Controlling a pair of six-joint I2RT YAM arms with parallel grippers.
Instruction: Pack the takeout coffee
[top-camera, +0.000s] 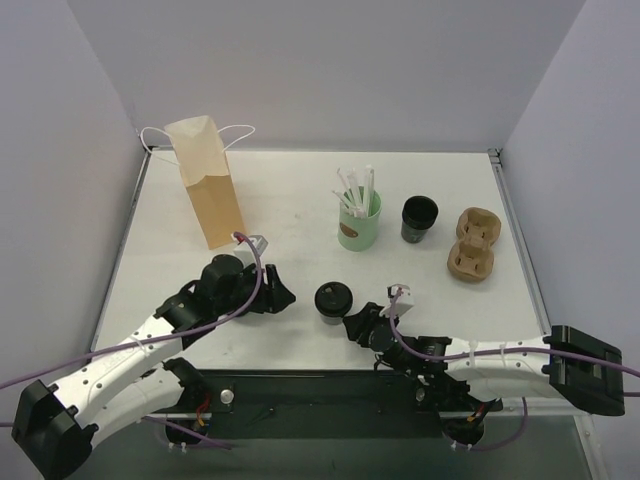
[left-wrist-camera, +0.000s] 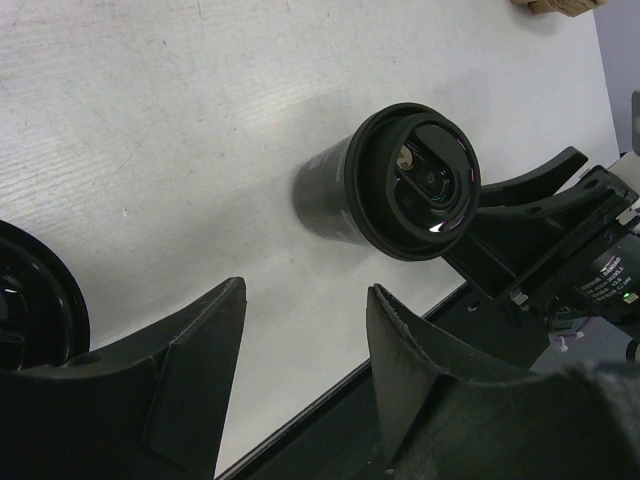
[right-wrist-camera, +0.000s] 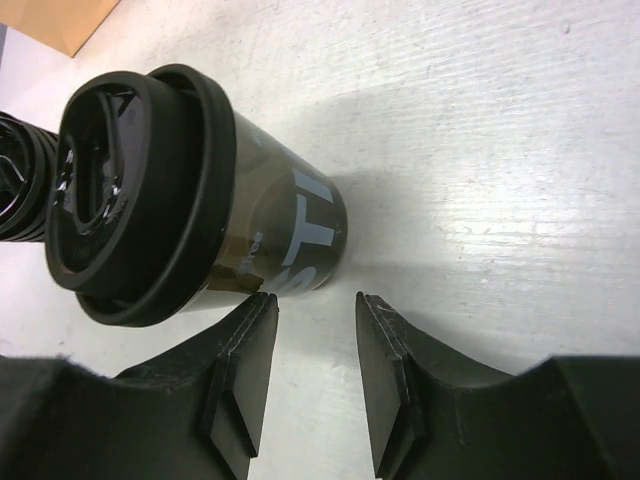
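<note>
The small black paper cup (top-camera: 333, 302) with a round black plastic lid stands upright near the table's (top-camera: 290, 200) 6 o'clock edge, touched by neither hand. The right hand (right-wrist-camera: 315, 300), at the cup's 4 o'clock, has its fingers narrowly apart and empty. The left hand (left-wrist-camera: 305, 288), at the cup's 9 o'clock, is wider apart and also empty. Best, I judge, to widen the right fingers, grip the cup's body below the lid, and carry it upright to the tall brown paper bag (top-camera: 205, 185) at 10 o'clock.
</note>
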